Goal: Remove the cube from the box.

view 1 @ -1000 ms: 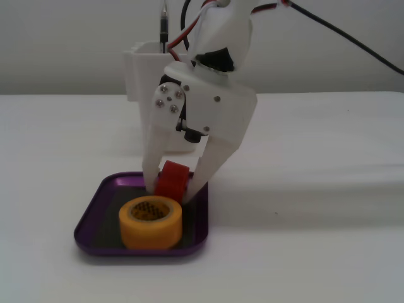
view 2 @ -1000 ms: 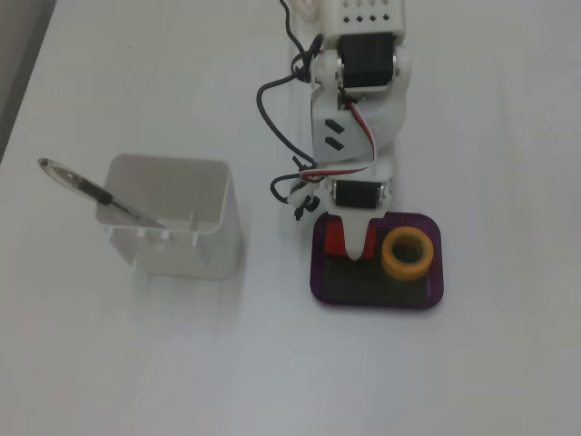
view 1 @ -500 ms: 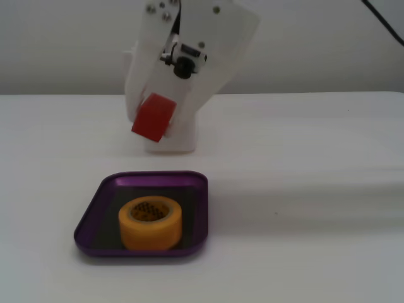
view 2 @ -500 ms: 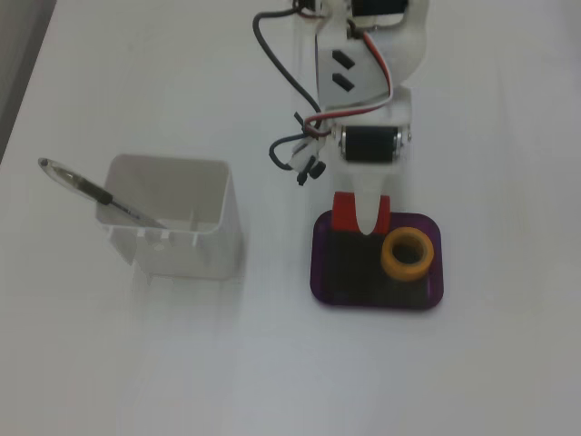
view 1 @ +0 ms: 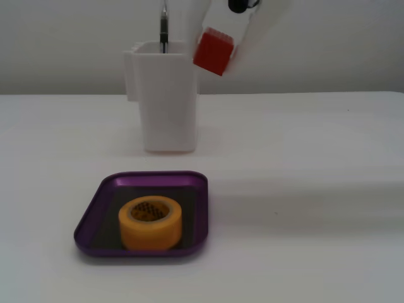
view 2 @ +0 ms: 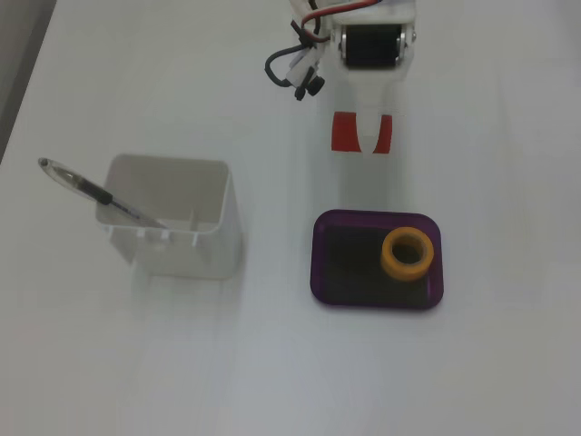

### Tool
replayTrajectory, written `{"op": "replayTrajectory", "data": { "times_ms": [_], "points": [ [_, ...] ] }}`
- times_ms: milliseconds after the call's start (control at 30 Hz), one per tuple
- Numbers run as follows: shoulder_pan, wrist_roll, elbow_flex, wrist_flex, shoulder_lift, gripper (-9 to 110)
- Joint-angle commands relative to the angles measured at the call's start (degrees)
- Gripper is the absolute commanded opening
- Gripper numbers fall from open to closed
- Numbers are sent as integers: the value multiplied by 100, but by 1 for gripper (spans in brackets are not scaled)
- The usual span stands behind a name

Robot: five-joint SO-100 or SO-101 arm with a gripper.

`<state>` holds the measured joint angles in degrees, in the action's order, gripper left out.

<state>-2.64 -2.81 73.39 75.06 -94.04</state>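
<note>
My gripper (view 1: 222, 55) is shut on the red cube (view 1: 211, 53) and holds it high in the air, tilted. In a fixed view from above, the gripper (view 2: 363, 136) and the cube (view 2: 343, 133) hover over bare table just beyond the far edge of the purple box (view 2: 320, 259). A white finger (view 2: 372, 136) covers the cube's middle. The box (view 1: 88, 222) lies flat on the table near the front and holds only a yellow tape roll (view 1: 150, 222), which sits in its right part in the view from above (view 2: 407, 253).
A tall white container (view 1: 167, 101) with a pen (view 1: 163, 28) in it stands behind the box; from above the container (view 2: 172, 218) is left of the box. The arm's motor and cables (view 2: 372, 45) are at the top edge.
</note>
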Motion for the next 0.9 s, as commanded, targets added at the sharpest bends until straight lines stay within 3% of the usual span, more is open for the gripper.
{"op": "replayTrajectory", "data": {
  "times_ms": [0, 233, 500, 867],
  "points": [
    [0, 97, 677, 0, -598, -1],
    [0, 712, 2522, -870, -1099, -1],
    [18, 747, 4131, -2162, -1354, -1],
    [44, 747, 5186, -3612, -1336, -1]
  ]
}}
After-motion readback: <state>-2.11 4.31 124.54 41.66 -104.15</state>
